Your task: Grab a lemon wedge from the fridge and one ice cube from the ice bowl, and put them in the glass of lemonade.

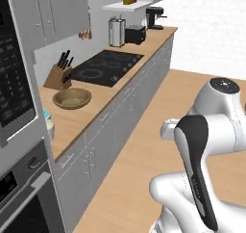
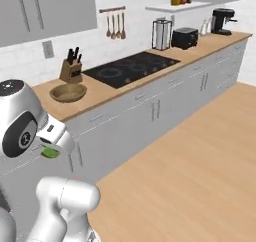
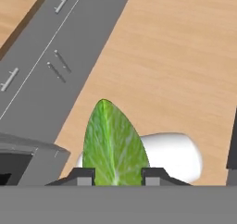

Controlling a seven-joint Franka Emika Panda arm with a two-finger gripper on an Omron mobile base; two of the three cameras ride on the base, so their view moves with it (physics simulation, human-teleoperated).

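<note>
The gripper [image 3: 113, 177] has its fingers closed snug on the lemon wedge [image 3: 115, 144], out over the floor well short of the ice bowl [image 2: 68, 92], and I'd guess that wedge is light, soft and slippery, best pinched across its flat sides.

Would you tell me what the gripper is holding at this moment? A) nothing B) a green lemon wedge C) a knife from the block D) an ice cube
B: in the hand view the lemon wedge stands between the gripper's two fingertips, and the right base view shows a green piece at the hand.
</note>
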